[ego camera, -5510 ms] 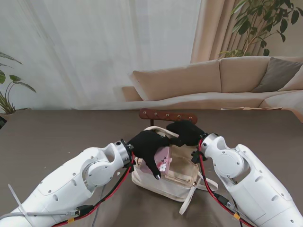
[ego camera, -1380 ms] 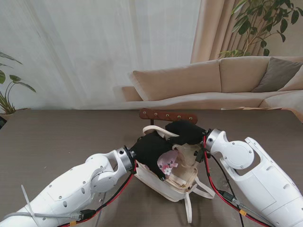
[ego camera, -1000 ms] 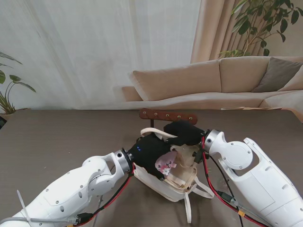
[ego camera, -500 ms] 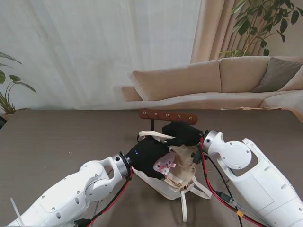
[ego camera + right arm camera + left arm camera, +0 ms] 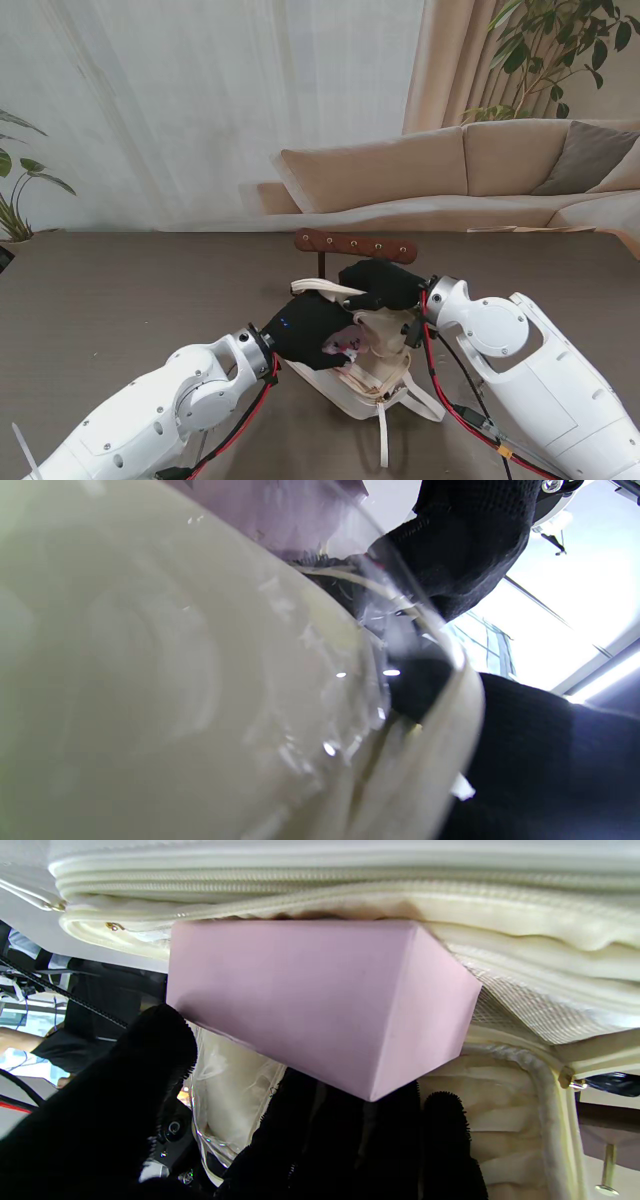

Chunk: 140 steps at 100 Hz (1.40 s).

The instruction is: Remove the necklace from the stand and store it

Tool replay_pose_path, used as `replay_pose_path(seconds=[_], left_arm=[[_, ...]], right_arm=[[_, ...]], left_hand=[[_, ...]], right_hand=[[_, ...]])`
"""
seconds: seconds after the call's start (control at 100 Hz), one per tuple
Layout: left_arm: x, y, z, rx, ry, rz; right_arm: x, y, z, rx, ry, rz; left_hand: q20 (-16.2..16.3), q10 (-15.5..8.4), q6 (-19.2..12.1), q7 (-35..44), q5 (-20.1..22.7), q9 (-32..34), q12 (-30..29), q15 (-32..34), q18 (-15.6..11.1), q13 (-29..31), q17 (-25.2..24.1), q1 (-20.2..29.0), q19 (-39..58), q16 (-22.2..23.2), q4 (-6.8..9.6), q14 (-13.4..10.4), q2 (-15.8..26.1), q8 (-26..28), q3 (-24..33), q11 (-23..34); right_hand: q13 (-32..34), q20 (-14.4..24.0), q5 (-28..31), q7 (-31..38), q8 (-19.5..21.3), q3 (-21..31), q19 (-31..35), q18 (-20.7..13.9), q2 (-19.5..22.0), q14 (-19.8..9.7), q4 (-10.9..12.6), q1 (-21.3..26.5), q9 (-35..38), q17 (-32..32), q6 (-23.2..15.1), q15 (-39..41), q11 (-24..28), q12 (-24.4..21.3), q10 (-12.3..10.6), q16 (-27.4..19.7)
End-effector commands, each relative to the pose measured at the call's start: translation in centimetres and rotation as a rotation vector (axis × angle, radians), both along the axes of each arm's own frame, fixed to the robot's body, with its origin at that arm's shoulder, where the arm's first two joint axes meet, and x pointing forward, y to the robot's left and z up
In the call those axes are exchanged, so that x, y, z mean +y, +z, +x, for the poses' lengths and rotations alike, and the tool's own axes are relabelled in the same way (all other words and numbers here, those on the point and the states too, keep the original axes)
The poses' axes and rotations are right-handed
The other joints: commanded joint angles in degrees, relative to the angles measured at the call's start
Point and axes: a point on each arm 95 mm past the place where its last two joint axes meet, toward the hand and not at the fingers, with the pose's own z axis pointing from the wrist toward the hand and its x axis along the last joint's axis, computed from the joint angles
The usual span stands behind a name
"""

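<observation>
My left hand (image 5: 305,335), in a black glove, is part open at a pink box (image 5: 348,346) with a small flower print. Most of the box is sunk in the mouth of a cream bag (image 5: 378,378). The left wrist view shows the plain pink box (image 5: 320,1000) resting on my fingers (image 5: 350,1140) just under the bag's zipped rim (image 5: 350,885). My right hand (image 5: 380,285) grips the bag's far rim, its finger (image 5: 525,760) pressed against the bag wall (image 5: 150,680). A brown wooden stand (image 5: 355,245) rises behind the bag. I see no necklace.
The bag's loose straps (image 5: 383,440) trail toward me on the brown table (image 5: 120,300). A beige sofa (image 5: 450,170) and curtains lie beyond the table's far edge. Plants stand at the far left and far right.
My left hand has opened wider at the pink box, and its flowered side still shows at the bag's mouth. The bag shifted slightly. My right hand kept its grip on the rim.
</observation>
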Motion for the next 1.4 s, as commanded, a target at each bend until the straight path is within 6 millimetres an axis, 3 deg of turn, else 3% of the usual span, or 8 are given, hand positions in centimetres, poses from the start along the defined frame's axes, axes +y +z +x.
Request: replay_pose_path(seconds=[0.0,0.2,0.35,0.54,0.75,1.04,1.12,1.39], left_arm=[[-0.7,2.1,0.5,-0.042,-0.007,-0.026],[-0.5,2.7,0.0,-0.082,-0.018,-0.018],[-0.4,3.4,-0.4,-0.102,-0.022,-0.034],[0.1,4.0,-0.8,-0.074,-0.022,-0.029],[0.9,4.1,-1.1,-0.012,-0.012,-0.040],[2.0,5.0,-2.4,0.009,0.003,-0.046],[2.3,5.3,-2.9,0.019,0.009,-0.053],[3.4,5.9,-4.9,0.043,0.023,-0.068]], right_arm=[[1.1,-1.3,-1.0,0.037,0.047,-0.013],[1.1,-1.3,-1.0,0.043,0.045,-0.014],[1.1,-1.4,-1.1,0.053,0.041,-0.011],[1.2,-1.5,-1.1,0.059,0.042,-0.014],[1.3,-1.7,-1.1,0.064,0.046,-0.017],[1.7,-2.0,-1.1,0.075,0.054,-0.016],[1.8,-2.1,-1.1,0.075,0.055,-0.015],[2.2,-2.1,-1.0,0.074,0.057,-0.018]], left_hand=[[0.5,0.4,-0.4,-1.2,-0.9,-3.1,0.5,-3.2,3.2,-0.4,-0.9,0.7,0.2,0.9,1.94,4.5,2.5,0.4,1.5,-1.3],[0.6,-0.4,-1.3,-1.8,-0.9,-2.9,0.3,-2.9,2.5,0.4,-0.2,0.8,0.7,1.1,1.96,3.8,2.7,0.5,1.4,-1.6],[3.1,-1.5,-2.6,-0.5,0.9,0.4,1.4,-1.0,3.5,6.1,3.1,0.9,6.4,2.8,1.92,3.5,2.9,1.8,1.4,-0.1],[7.2,-2.0,-4.1,3.2,6.0,8.8,5.2,3.2,4.8,16.7,8.9,1.9,15.4,7.3,2.00,2.6,3.5,4.4,1.1,3.3],[8.4,-2.2,-5.5,7.6,11.6,13.5,7.2,5.0,5.4,20.9,11.1,3.4,17.9,9.9,2.06,2.5,4.6,7.1,0.9,4.3],[9.2,-2.5,-6.0,9.5,13.8,15.4,8.5,6.5,5.3,23.7,12.4,4.7,19.9,11.6,2.16,1.8,5.8,8.7,-0.9,4.9],[9.7,-2.3,-6.1,10.3,14.4,15.8,8.8,7.3,5.4,24.5,12.8,5.5,21.2,12.4,1.27,1.5,5.7,9.5,-1.6,5.0],[12.6,-2.1,-6.2,12.2,15.4,17.4,11.2,13.7,4.9,26.3,15.0,6.8,26.2,17.3,0.50,0.4,5.7,11.0,-2.9,6.8]], right_hand=[[0.4,1.7,5.5,1.9,0.4,0.4,2.2,-1.0,-0.1,-3.9,-0.3,0.0,0.7,5.2,-28.4,0.4,-0.1,0.3,-3.3,0.7],[0.4,1.7,5.5,1.9,0.4,0.4,2.2,-1.1,-0.2,-4.1,-0.3,-0.1,0.8,5.3,-28.3,0.4,-0.1,0.3,-3.3,0.7],[0.4,1.7,5.5,1.9,0.5,0.4,2.3,-1.0,-0.2,-3.9,-0.3,0.0,0.8,5.3,-28.3,0.5,-0.1,0.3,-3.2,0.7],[0.4,1.7,5.5,1.9,0.5,0.4,2.3,-1.1,-0.2,-4.0,-0.3,0.0,0.8,5.3,-28.3,0.5,-0.1,0.3,-3.2,0.7],[0.4,1.7,5.5,1.8,0.5,0.4,2.3,-1.1,-0.1,-3.9,-0.3,0.0,0.8,5.4,-28.2,0.5,-0.1,0.3,-3.3,0.7],[0.4,1.7,5.5,1.8,0.5,0.3,2.3,-1.1,-0.1,-4.0,-0.3,0.0,0.9,5.4,-28.2,0.5,-0.1,0.3,-3.3,0.7],[0.4,1.7,5.5,1.8,0.5,0.3,2.3,-1.2,-0.1,-4.0,-0.2,0.0,0.9,5.4,-28.2,0.5,-0.1,0.3,-3.3,0.7],[0.5,1.6,5.4,1.8,0.5,0.2,2.4,-1.2,0.0,-4.1,-0.3,-0.1,0.8,5.4,-28.2,0.6,-0.2,0.3,-3.3,0.7]])
